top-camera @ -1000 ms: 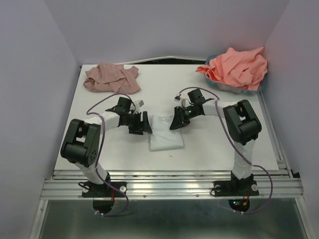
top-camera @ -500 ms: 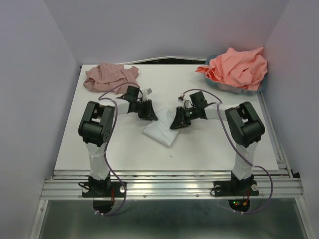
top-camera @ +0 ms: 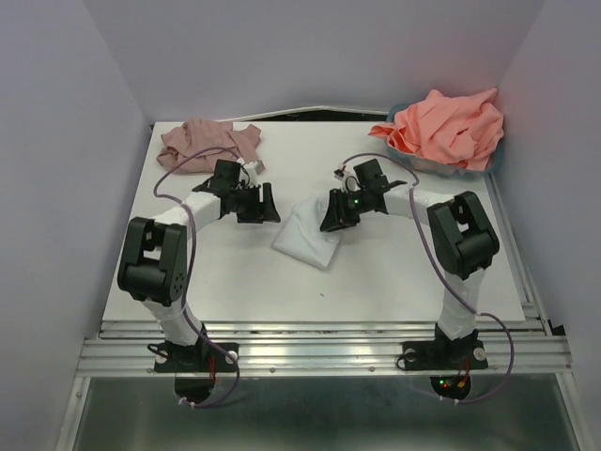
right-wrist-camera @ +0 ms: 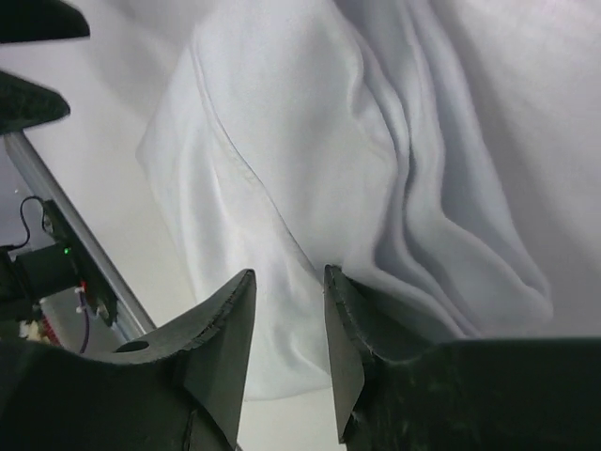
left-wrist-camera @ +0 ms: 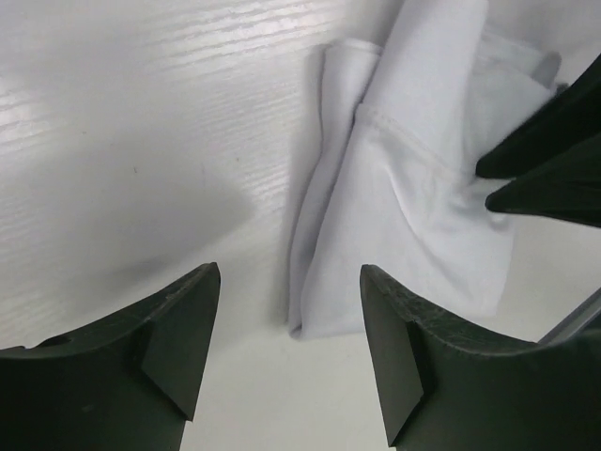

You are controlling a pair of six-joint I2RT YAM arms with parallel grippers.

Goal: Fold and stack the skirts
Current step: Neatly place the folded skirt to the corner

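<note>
The pale white-blue skirt (top-camera: 310, 246) lies folded into a small, skewed bundle near the middle of the table (top-camera: 394, 272), a little nearer the near edge than the far one. Its layered edges and a stitched hem show clearly in the left wrist view.

The left claw (top-camera: 263, 205) sits just left of the bundle with its fingers spread wide. Nothing is between them, and they are not touching the cloth; the near left corner of the bundle lies below the gap.

The right claw (top-camera: 331, 221) is down on the bundle's far right corner. Its fingers stand only a narrow gap apart, and white cloth ridges run up to that gap. I cannot tell whether the fingers are actually pinching the cloth or merely standing over it.

The dusty mauve-pink skirt (top-camera: 208, 146) lies crumpled at the far left corner of the table, well apart from both claws. The coral-salmon cloth (top-camera: 449, 127) is heaped in the teal basket (top-camera: 495, 160) at the far right corner.
</note>
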